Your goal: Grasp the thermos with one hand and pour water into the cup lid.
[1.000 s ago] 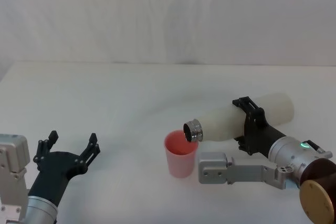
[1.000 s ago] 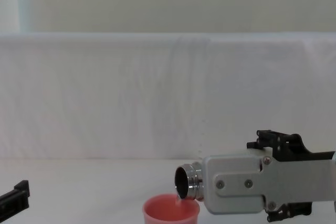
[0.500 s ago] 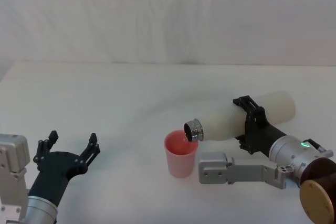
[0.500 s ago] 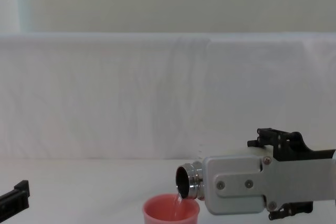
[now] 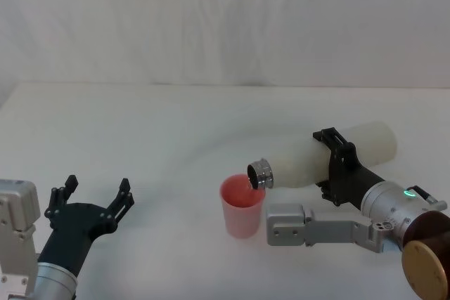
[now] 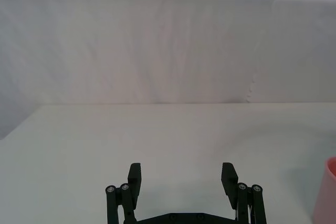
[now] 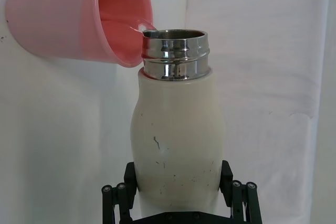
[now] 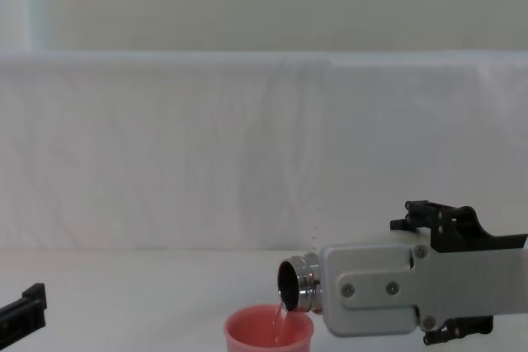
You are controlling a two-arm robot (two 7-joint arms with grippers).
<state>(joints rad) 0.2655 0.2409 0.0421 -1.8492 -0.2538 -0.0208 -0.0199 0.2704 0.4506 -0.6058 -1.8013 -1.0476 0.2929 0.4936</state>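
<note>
While the right gripper point(image 5: 336, 166) clamps its black jaws around the lower body of the thermos point(image 5: 309, 161), the bottle lies tilted almost flat above the white table point(image 5: 162, 138), its shiny threaded steel neck angled down toward the cup lid point(image 5: 242, 206); the thermos body is smooth, cream-white and rounded at the shoulders, flecked with faint dark specks in the right wrist view point(image 7: 176, 140); a thin clear stream of water falls from the steel mouth into the cup lid point(image 8: 269, 330) in the chest view; the cup lid is a small round salmon-pink plastic cup standing upright on the table, just under the neck; the left gripper point(image 5: 90, 205) rests at the table's near left, well apart from both, its black fingers spread wide and holding nothing.
</note>
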